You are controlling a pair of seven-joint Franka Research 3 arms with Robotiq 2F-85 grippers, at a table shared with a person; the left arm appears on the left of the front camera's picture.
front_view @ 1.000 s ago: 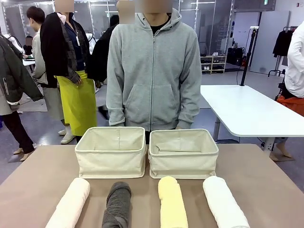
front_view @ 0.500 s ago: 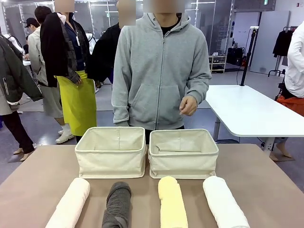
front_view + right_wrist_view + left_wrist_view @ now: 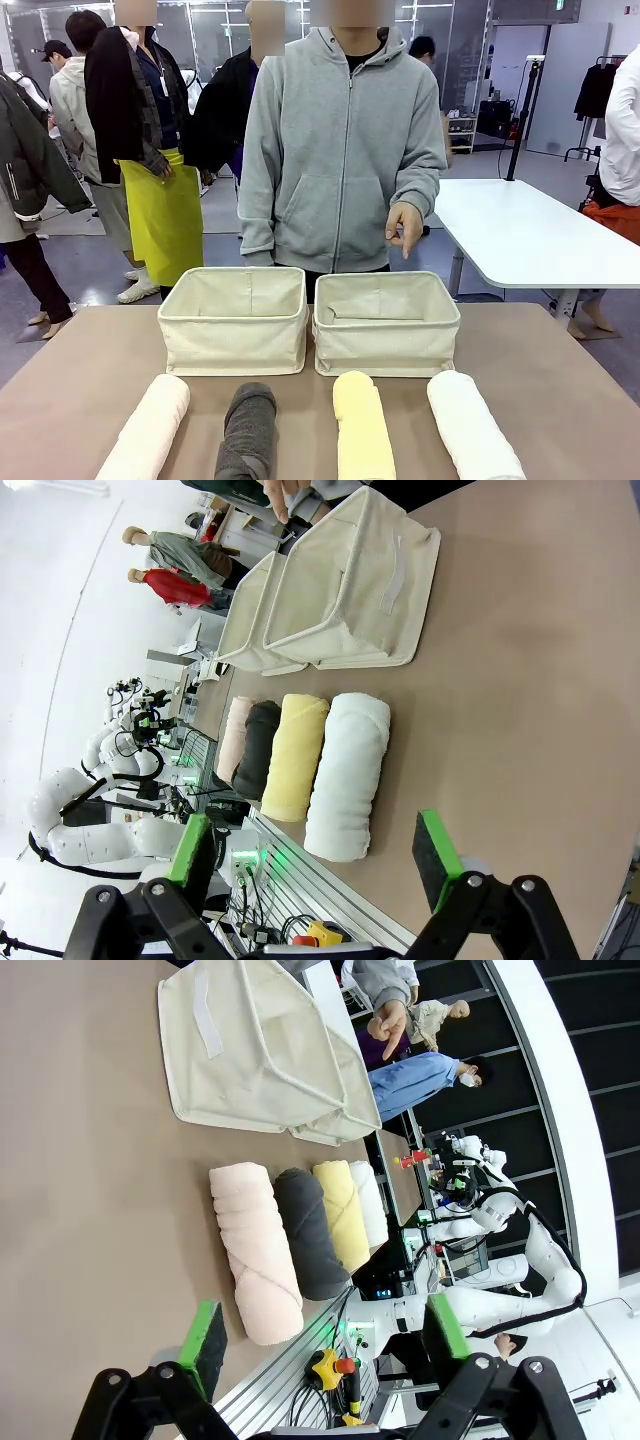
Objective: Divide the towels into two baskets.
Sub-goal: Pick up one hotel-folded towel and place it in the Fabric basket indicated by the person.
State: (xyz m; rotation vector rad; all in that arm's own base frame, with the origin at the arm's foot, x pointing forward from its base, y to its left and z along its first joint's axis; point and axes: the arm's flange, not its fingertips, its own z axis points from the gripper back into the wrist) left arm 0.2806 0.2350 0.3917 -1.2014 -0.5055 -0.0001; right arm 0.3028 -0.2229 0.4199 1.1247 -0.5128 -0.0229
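Four rolled towels lie in a row at the near table edge: pale pink-cream [image 3: 148, 430], dark grey [image 3: 247, 430], pale yellow [image 3: 362, 428] and white [image 3: 472, 425]. Behind them two cream canvas baskets stand side by side, the left basket [image 3: 232, 335] and the right basket [image 3: 386, 340], both with nothing inside. My left gripper [image 3: 325, 1335] hangs open above the table near the pink-cream towel [image 3: 255, 1250]. The right gripper [image 3: 315, 852] is open too, above the white towel [image 3: 345, 775]. A person in a grey hoodie points a hand [image 3: 404, 227] down over the right basket.
The brown table [image 3: 560, 370] has bare surface on both sides of the baskets. Several people stand behind the person. A white table [image 3: 520, 230] is at the back right.
The person's hand has risen from behind the baskets and now points downward above the right basket. Towels, baskets and both grippers have not moved.
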